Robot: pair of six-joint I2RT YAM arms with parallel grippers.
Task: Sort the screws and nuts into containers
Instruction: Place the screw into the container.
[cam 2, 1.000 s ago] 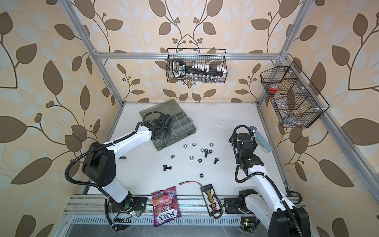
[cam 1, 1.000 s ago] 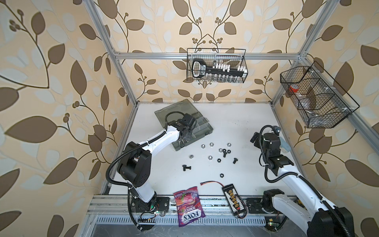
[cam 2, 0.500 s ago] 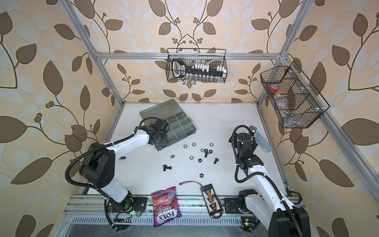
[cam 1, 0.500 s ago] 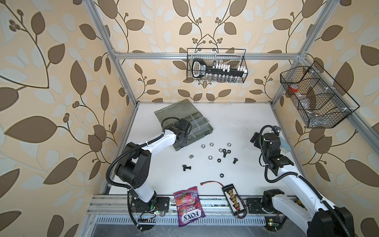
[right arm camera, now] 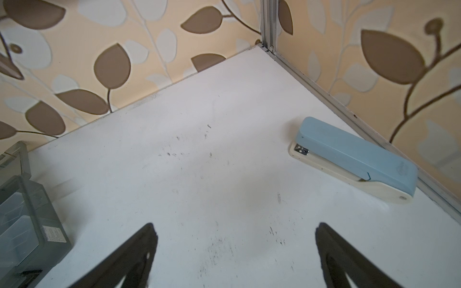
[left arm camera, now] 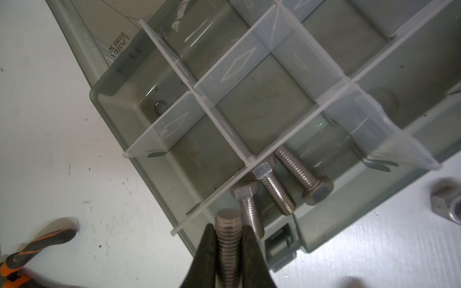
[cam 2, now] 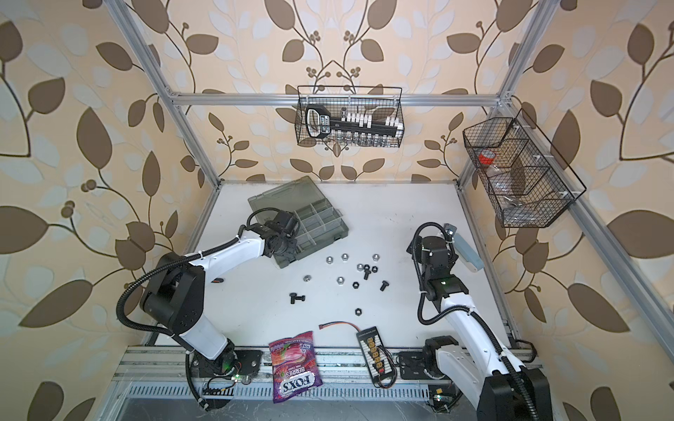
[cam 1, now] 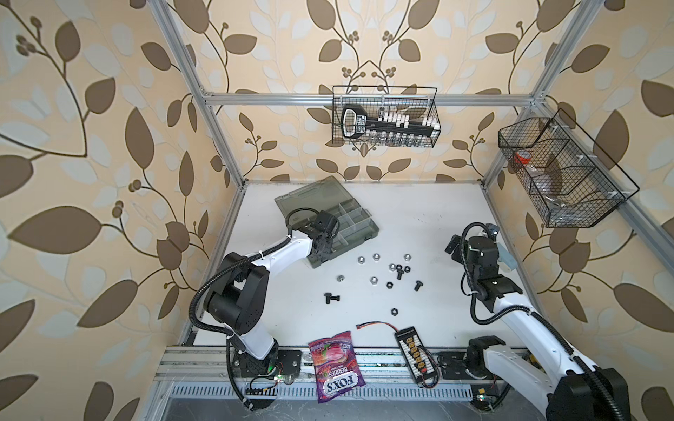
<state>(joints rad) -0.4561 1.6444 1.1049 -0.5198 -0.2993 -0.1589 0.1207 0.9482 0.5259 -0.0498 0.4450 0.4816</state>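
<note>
Behind the left gripper [left arm camera: 228,230], under its forearm, orange-and-black handles [left arm camera: 37,244] lie on the white table [cam 1: 419,218]. That gripper is clamped on the threaded shank of a silver screw [left arm camera: 228,224], whose blunt end points ahead over the near wall of the organizer case [left arm camera: 112,107]. Directly beyond its tips, one compartment [left arm camera: 331,159] holds three silver screws [left arm camera: 273,190] lying side by side. The compartments farther on show only pale dividers [left arm camera: 249,62] and grey-green floor, and the lid [cam 1: 310,198] lies open past them. To the right of this gripper, between the two arms, silver nuts [cam 1: 360,259], black nuts [cam 1: 389,284] and black screws [cam 1: 332,299] lie scattered loose on the table. Well back from them, at the front rail, a purple sweets bag [cam 1: 335,364] reads "FOX'S" and "BERRIES", with a black connector board [cam 1: 414,350] beside it. The right gripper [right arm camera: 234,229] hangs above the table with its jaws wide apart and nothing between them. A pale blue stapler [right arm camera: 354,159] lies ahead of it, off to its right against the side rail. Embossed lettering [left arm camera: 119,47] by the case's hinge and a sticker [right arm camera: 53,234] on its wall are too unclear to read.
</note>
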